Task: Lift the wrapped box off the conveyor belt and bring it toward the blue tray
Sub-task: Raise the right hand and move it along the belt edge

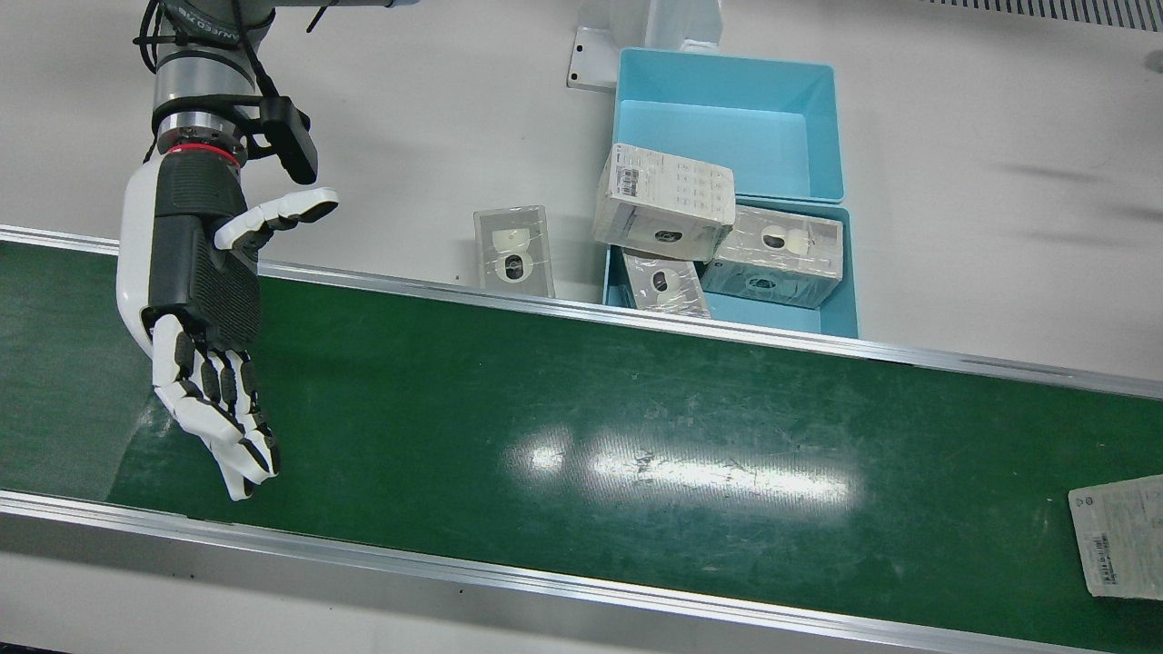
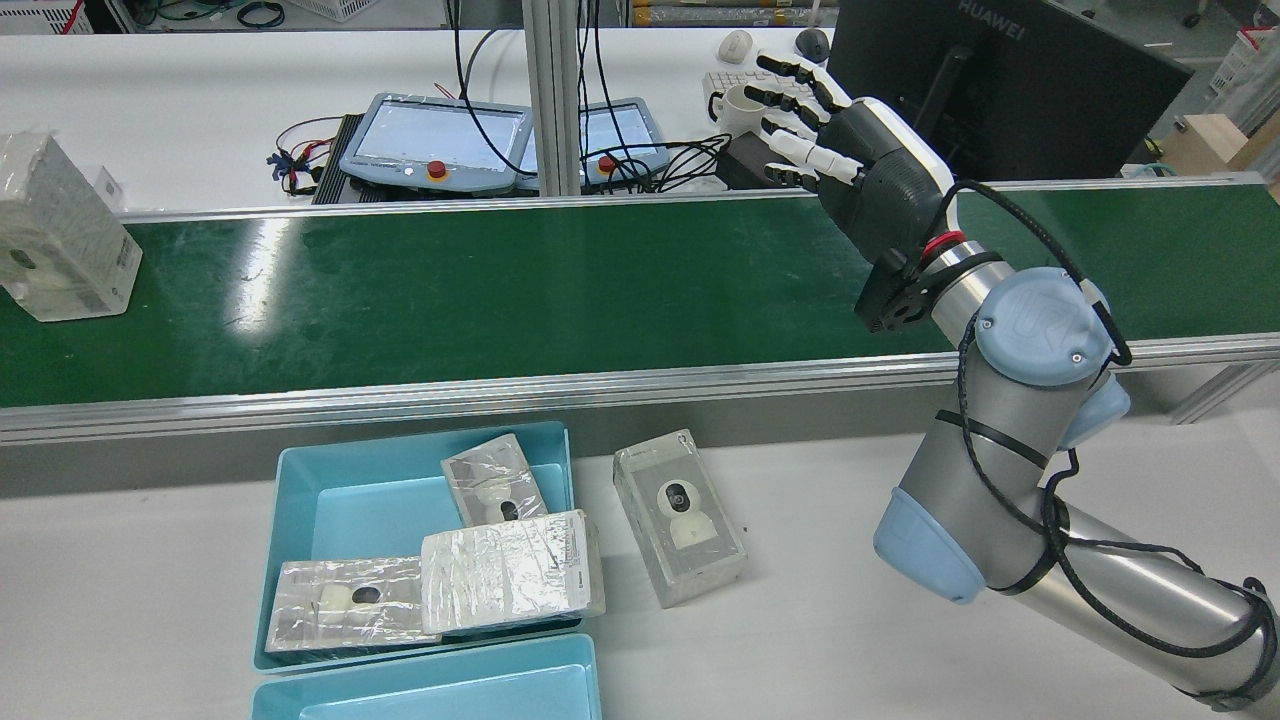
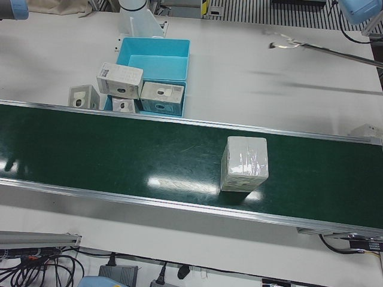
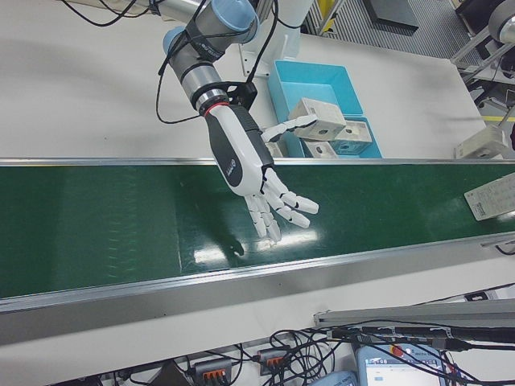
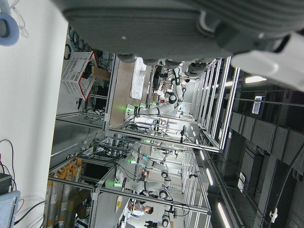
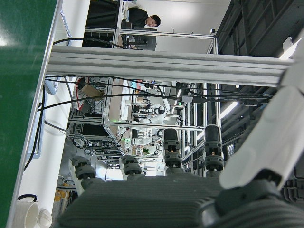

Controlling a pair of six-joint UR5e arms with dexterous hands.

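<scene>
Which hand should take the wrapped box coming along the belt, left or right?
Probably the right. The right hand hovers open over the conveyor belt, fingers spread. The wrapped box stands upright on the belt, far from it. The left hand's own camera faces away from the table.

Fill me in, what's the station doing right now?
The right hand hangs open over the green conveyor belt, holding nothing. A wrapped box stands on the belt well off to the robot's left, not yet within the hand's grasp. Three wrapped boxes already lie in the blue tray, the top one stacked on the others, and one more box lies on the white table beside it. The left hand shows only in its own camera, its state unclear.
</scene>
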